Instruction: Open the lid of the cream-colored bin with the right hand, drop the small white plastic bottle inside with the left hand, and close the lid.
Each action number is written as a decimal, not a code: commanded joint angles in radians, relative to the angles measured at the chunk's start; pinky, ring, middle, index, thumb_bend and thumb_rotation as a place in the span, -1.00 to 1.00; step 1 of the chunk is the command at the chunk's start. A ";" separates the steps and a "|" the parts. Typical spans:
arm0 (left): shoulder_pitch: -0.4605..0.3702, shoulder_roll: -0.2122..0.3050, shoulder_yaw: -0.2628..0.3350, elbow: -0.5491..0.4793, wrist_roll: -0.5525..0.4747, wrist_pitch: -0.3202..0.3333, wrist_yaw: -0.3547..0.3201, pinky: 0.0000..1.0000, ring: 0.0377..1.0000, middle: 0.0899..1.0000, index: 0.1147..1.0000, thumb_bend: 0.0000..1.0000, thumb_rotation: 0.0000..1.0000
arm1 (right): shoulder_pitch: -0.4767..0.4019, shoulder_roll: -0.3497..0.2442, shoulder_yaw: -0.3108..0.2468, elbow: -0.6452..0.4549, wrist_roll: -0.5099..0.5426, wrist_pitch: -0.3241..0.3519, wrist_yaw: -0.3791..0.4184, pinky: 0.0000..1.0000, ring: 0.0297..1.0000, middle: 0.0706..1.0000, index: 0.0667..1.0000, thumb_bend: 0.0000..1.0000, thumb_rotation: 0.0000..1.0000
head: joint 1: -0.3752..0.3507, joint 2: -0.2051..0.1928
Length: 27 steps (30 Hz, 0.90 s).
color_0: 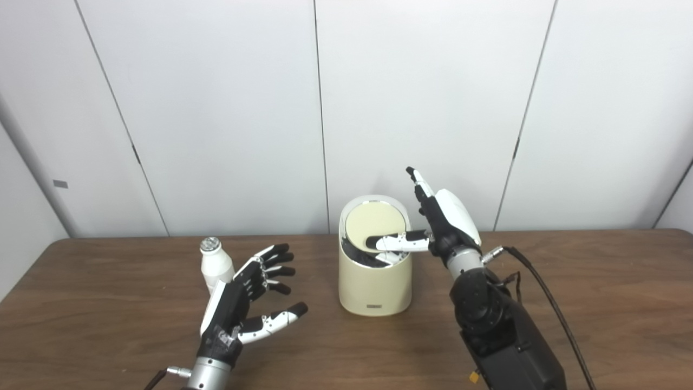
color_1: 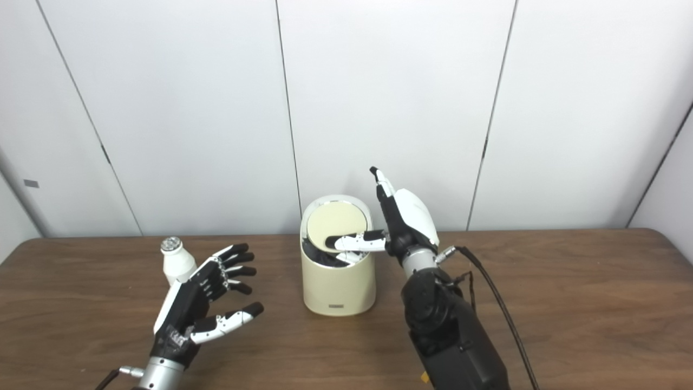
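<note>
Right hand (color_0: 441, 225): thumb lies across the front of the bin mouth, its tip over the tilted round cream lid (color_0: 374, 222); the other fingers point forward, spread off the thumb, gripping nothing. It looks like the thumb is pressing the lid edge down, but actual contact is hard to confirm. The lid sits tipped inside the rim of the cream-colored cylindrical plastic bin (color_0: 373, 284), with a dark gap showing below it at the front, so the lid is partly open.

Left hand (color_0: 243, 303): fingers splayed wide, palm facing the bin, empty. It hovers left of the bin, above the brown wooden table (color_0: 595, 303).

The small white plastic bottle with a silvery cap (color_0: 215, 265) stands upright on the table, left of the bin and just behind the left hand (the back of the hand overlaps its base in both views; touching or not, cannot tell). Not grasped.

Step, by my read: lid opening with the right hand, in progress and not complete. Bottle pickup not yet done.

Next move calls for the right hand to hold the lid tipped clear, while the left hand closes around the bottle body, lifts it and carries it over the bin mouth. The bottle looks light and could topple if nudged.
</note>
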 commanded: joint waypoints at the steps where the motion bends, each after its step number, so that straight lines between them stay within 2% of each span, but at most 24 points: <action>1: -0.030 -0.002 -0.002 -0.039 -0.002 -0.016 0.009 0.16 0.42 0.55 0.62 0.36 -0.93 | -0.060 -0.009 -0.003 -0.017 -0.011 -0.020 -0.014 0.49 0.83 0.95 1.00 0.77 -0.26 | 0.000 0.000; 6: -0.029 0.001 -0.003 -0.040 -0.002 -0.018 0.007 0.17 0.43 0.56 0.62 0.34 -0.95 | -0.068 -0.019 -0.005 -0.004 -0.029 -0.006 -0.023 0.32 0.72 0.90 1.00 0.74 -0.33 | -0.001 0.006; 14: -0.026 0.003 -0.005 -0.041 -0.009 -0.020 -0.001 0.17 0.44 0.57 0.63 0.32 -0.99 | -0.076 -0.030 -0.002 0.014 -0.040 0.021 -0.008 0.33 0.72 0.88 0.96 0.70 -0.38 | -0.004 0.010; 18: -0.024 0.004 -0.006 -0.047 -0.011 -0.014 -0.003 0.18 0.44 0.58 0.63 0.32 -0.97 | -0.083 -0.046 0.020 0.014 -0.055 0.042 0.019 0.31 0.72 0.89 0.95 0.70 -0.43 | -0.004 0.017; 21: -0.025 0.003 -0.006 -0.050 -0.008 -0.015 -0.001 0.16 0.43 0.57 0.63 0.33 -0.95 | -0.086 -0.059 0.037 -0.002 -0.086 0.059 0.067 0.32 0.74 0.91 0.94 0.70 -0.52 | -0.002 0.021; 27: -0.024 0.001 -0.007 -0.067 -0.008 -0.001 0.001 0.15 0.42 0.56 0.63 0.35 -0.92 | -0.084 -0.068 0.059 -0.010 -0.166 0.060 0.125 0.29 0.72 0.90 0.90 0.80 -0.69 | 0.003 0.028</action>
